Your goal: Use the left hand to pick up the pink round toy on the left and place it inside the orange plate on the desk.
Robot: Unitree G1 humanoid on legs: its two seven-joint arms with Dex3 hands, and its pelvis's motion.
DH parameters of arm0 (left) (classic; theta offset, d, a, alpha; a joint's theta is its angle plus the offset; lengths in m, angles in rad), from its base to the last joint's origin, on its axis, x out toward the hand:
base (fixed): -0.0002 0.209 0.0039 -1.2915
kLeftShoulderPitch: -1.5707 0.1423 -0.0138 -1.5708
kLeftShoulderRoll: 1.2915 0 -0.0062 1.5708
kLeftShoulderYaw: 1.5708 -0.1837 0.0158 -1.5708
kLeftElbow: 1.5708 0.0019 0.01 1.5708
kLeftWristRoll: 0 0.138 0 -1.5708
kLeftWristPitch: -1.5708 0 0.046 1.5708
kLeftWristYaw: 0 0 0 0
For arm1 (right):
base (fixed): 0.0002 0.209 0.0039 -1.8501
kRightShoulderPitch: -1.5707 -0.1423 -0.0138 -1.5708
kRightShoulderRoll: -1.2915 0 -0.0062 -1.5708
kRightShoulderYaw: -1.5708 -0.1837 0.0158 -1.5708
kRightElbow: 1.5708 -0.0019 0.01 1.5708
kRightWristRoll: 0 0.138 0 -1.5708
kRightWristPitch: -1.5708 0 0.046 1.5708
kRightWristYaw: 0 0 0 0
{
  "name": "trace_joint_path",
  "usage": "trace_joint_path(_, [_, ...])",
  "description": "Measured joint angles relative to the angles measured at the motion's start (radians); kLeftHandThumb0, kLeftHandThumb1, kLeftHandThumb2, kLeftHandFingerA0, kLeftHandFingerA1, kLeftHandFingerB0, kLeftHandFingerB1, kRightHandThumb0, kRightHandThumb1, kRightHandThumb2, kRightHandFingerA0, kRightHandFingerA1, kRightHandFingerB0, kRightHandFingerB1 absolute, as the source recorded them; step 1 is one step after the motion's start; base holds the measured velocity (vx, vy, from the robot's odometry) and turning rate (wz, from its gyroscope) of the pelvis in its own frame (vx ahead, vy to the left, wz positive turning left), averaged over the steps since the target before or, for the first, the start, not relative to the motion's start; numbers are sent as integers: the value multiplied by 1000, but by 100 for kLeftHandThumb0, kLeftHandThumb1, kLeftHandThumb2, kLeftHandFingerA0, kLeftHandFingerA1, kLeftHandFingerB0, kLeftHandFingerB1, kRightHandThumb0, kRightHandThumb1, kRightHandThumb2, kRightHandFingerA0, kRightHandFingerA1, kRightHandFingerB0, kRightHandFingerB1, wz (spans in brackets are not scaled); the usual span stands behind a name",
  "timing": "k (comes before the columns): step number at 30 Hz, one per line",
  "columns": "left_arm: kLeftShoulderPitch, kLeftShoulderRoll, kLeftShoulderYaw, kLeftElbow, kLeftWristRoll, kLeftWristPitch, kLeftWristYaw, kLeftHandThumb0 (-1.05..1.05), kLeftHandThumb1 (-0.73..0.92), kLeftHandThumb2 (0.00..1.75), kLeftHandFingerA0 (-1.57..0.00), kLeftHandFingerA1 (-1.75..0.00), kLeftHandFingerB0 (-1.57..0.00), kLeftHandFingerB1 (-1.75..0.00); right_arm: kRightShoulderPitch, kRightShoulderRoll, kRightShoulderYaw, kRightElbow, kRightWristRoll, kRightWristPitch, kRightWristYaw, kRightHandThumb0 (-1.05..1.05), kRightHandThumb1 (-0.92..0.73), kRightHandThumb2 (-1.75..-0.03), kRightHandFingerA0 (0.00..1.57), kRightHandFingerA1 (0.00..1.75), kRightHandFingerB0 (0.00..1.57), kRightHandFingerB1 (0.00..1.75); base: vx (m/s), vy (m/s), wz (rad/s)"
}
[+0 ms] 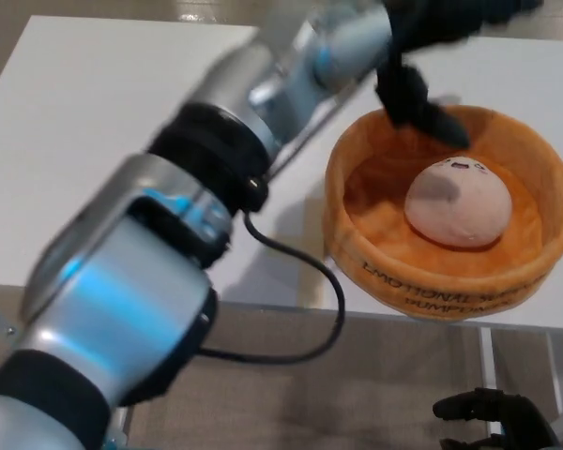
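Pink round toy inside orange plate on white worktop, just below left robot hand, fingers spread, empty.

A white table stands on tan floor, glossy floor beyond it.

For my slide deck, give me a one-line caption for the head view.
Pink round toy resting inside the orange plate, left hand open above it.

White desk — the orange plate sits on its near edge.
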Motion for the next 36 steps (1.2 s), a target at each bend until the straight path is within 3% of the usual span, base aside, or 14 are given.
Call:
trace_joint_path(1, [2,18,21,-51,-11,-1,-8,-87,47,93,0,0,-1,-13,0,0,0,0,0,0,0,-16,-57,-57,63,84,63,74,0,0,0])
trace_joint_path(6, [54,66,74,-217,-36,-2,-20,-87,50,92,0,0,-7,-14,-1,-1,0,0,0,0,0,-14,-56,-57,68,90,64,75,0,0,0])
trace_joint_path(7, [75,76,89,-261,-41,-2,-24,-86,56,58,-1,-26,-9,-27,-1,-1,0,0,0,0,0,-14,-56,-58,71,94,65,76,0,0,0])
trace_joint_path(10, [148,110,130,-383,-65,-2,-32,-82,52,57,-3,-25,-12,-27,-2,-2,0,0,0,0,0,-15,-57,-56,67,89,65,76,0,0,0])
trace_joint_path(11, [161,115,139,-403,-70,-2,-33,-72,41,77,-4,-30,-9,-36,-2,-2,0,0,0,0,0,-14,-55,-59,68,92,65,77,0,0,0])
trace_joint_path(16, [326,165,215,-585,-129,-4,-50,-70,42,73,-11,-37,-18,-37,-4,-3,0,0,0,0,0,-14,-55,-59,70,98,65,76,0,0,0])
trace_joint_path(21, [498,197,275,-714,-197,-5,-72,-73,44,77,-14,-40,-18,-38,-5,-6,0,0,0,0,0,-14,-56,-58,67,88,64,76,0,0,0])
trace_joint_path(22, [545,204,289,-741,-217,-4,-80,-59,46,55,-18,-33,-22,-29,-5,-7,0,0,0,0,0,-15,-58,-57,64,86,63,75,0,0,0])
trace_joint_path(23, [584,211,301,-763,-234,-3,-87,-59,46,55,-18,-33,-22,-29,-6,-7,0,0,0,-1,0,-15,-58,-57,64,86,63,75,0,0,0])
trace_joint_path(24, [613,216,310,-780,-248,-2,-92,-27,24,84,-8,-51,-7,-49,-6,-8,0,0,0,-1,0,-13,-57,-57,67,89,64,76,0,0,0])
trace_joint_path(25, [645,222,320,-798,-264,0,-99,-27,24,84,-9,-51,-8,-49,-6,-8,0,0,0,-1,0,-13,-58,-57,66,89,64,76,0,0,0])
trace_joint_path(27, [716,233,343,-833,-299,4,-115,-27,24,84,-9,-51,-8,-49,-8,-9,0,0,0,-1,0,-13,-58,-57,66,89,64,76,0,0,0])
trace_joint_path(28, [743,238,352,-847,-312,6,-122,-39,39,60,-24,-40,-28,-36,-8,-9,0,0,0,-1,0,-13,-57,-57,69,92,65,77,0,0,0])
trace_joint_path(36, [983,287,427,-940,-438,36,-206,-22,51,55,-30,-37,-33,-32,-12,-12,0,0,-1,0,0,-13,-56,-57,68,91,66,77,0,0,0])
